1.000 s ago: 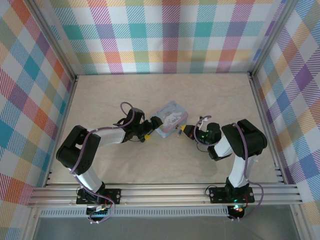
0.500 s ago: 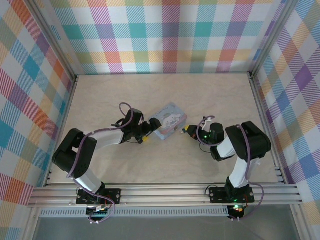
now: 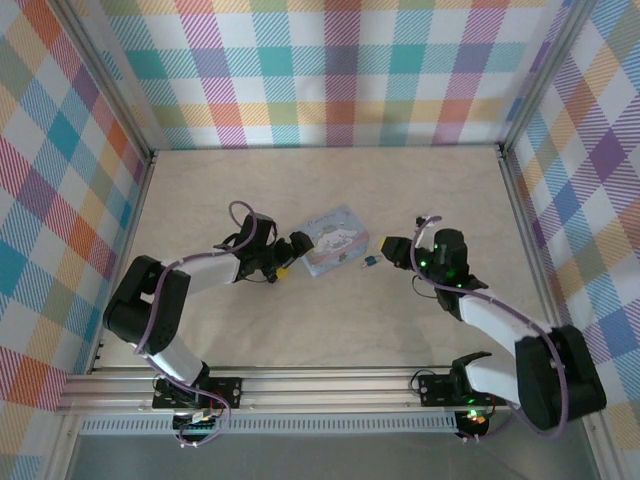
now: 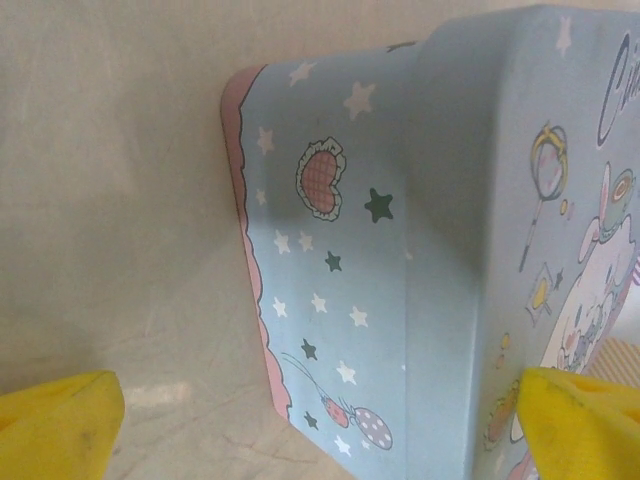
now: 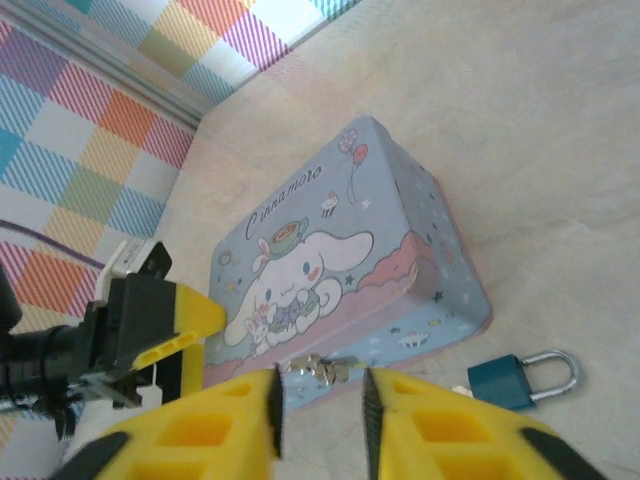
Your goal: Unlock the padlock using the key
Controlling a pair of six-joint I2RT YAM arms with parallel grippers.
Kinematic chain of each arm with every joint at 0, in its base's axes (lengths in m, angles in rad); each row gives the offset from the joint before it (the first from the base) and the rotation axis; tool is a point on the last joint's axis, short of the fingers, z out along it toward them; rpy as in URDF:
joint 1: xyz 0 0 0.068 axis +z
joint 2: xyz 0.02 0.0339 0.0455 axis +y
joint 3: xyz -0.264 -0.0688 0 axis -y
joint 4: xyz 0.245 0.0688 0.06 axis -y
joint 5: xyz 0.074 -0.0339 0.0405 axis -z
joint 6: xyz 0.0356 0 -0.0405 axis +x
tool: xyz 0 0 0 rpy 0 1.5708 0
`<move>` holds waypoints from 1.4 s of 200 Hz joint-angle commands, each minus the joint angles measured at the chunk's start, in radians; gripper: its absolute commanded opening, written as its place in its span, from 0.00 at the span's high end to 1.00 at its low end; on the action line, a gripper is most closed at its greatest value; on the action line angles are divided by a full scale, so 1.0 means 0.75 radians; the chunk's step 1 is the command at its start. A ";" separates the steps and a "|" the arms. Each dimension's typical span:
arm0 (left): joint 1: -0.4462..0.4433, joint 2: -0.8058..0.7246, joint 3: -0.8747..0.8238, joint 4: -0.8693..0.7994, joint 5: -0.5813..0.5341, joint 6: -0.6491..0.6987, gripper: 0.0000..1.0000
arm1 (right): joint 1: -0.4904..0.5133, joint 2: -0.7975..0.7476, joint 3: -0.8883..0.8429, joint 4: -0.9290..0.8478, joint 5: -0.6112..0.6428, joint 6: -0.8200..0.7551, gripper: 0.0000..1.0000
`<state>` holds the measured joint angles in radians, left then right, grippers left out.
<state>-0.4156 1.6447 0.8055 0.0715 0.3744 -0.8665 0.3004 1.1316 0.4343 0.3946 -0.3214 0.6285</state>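
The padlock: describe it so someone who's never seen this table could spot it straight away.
Find the pale blue cartoon-print tin in the middle of the table. Just off its near right side, on the bare tabletop, lies the padlock. It is far smaller than the tin, with a dark blue square body and a silvery looped shackle.

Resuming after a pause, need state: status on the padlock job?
Left gripper open, astride the tin's end. Right gripper open, empty, just short of the key by the tin's edge. Padlock loose on the table beside the tin.
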 commanded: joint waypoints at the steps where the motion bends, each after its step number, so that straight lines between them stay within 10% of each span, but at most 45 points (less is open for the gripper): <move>1: 0.053 0.083 0.045 -0.130 -0.034 0.055 0.00 | -0.006 -0.102 0.041 -0.366 0.064 -0.093 0.60; 94: 0.138 0.031 0.339 -0.327 -0.034 0.253 0.00 | -0.006 -0.425 0.145 -0.781 0.405 -0.280 0.00; 179: 0.153 -0.609 0.093 -0.392 -0.580 0.486 0.00 | -0.106 -0.407 -0.006 -0.437 0.936 -0.649 0.00; 224: 0.156 -0.893 -0.189 -0.171 -1.050 0.692 0.00 | -0.272 -0.114 -0.142 0.050 0.775 -0.676 0.00; 280: 0.165 -0.884 -0.387 0.051 -1.240 0.983 0.00 | -0.333 0.260 -0.183 0.608 0.618 -0.804 0.00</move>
<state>-0.3099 0.9668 0.5373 -0.0124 -0.4362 -0.2630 0.0643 1.2678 0.2932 0.5797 0.2211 0.1093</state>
